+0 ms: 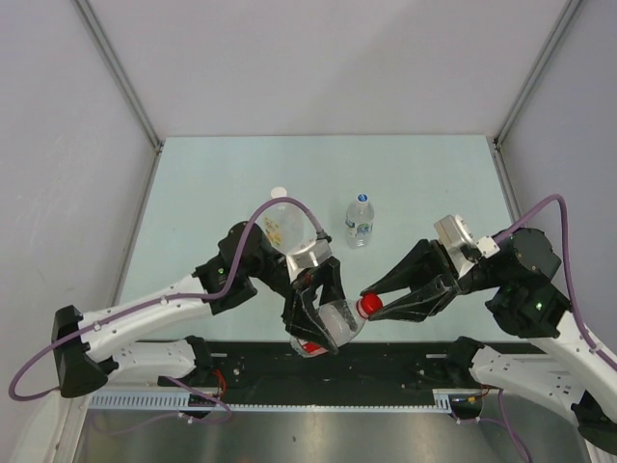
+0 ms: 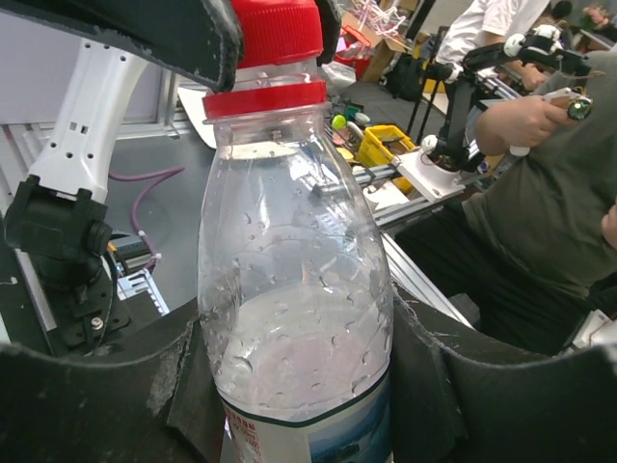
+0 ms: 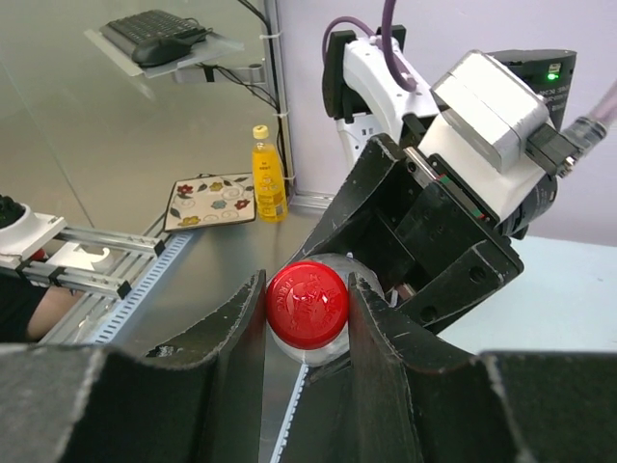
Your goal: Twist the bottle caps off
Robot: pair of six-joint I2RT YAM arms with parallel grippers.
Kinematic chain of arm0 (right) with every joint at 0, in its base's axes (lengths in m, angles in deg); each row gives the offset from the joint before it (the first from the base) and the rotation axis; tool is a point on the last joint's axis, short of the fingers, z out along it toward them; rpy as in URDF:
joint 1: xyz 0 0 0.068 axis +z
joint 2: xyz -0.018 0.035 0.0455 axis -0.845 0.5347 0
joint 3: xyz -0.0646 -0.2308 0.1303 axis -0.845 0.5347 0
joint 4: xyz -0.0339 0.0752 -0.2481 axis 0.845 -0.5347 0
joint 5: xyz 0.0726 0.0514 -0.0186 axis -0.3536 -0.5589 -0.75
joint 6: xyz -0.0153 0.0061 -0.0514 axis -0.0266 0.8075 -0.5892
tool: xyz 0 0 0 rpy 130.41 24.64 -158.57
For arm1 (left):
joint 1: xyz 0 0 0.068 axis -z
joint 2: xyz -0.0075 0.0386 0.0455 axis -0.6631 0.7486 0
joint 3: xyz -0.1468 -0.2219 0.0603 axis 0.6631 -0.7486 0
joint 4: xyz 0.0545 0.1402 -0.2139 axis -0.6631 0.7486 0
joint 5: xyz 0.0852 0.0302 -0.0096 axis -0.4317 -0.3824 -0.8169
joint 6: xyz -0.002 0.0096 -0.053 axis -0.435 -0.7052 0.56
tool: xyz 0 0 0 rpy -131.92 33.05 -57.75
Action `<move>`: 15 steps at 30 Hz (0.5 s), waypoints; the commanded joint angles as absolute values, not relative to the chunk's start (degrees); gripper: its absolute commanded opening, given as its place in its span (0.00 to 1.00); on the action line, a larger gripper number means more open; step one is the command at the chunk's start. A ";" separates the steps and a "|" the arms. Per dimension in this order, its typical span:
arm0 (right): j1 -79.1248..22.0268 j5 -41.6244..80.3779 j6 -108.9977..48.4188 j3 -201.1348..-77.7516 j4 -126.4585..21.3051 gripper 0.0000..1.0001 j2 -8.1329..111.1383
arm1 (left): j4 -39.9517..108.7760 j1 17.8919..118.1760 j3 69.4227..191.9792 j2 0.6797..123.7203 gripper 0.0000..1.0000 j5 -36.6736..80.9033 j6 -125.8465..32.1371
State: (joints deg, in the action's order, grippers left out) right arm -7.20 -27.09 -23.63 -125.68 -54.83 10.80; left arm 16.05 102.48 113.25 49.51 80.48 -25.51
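My left gripper is shut on a clear bottle with a red label and holds it tilted above the table's near edge, neck pointing right. In the left wrist view the bottle fills the space between the pads. Its red cap sits between the fingers of my right gripper. In the right wrist view both pads press the red cap from either side. A large bottle with a white cap and a small bottle with a blue cap stand on the table behind.
The pale green table is walled by grey panels at the left, back and right. A black strip and metal rails run along the near edge. A yellow bottle and a flowered plate lie off the table.
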 commanded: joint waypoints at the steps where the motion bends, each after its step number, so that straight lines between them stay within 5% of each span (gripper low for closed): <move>1: -7.14 -28.36 -21.28 -125.60 -59.27 0.40 9.27 | 14.19 101.21 115.22 45.42 0.00 78.02 -31.97; 9: -7.23 -26.16 -21.20 -125.86 -59.80 0.73 9.45 | 15.95 101.04 115.13 45.15 0.00 75.82 -33.56; 15: -7.23 -13.44 -20.06 -126.21 -60.16 0.78 6.99 | 22.27 100.95 116.01 44.28 0.00 67.75 -38.64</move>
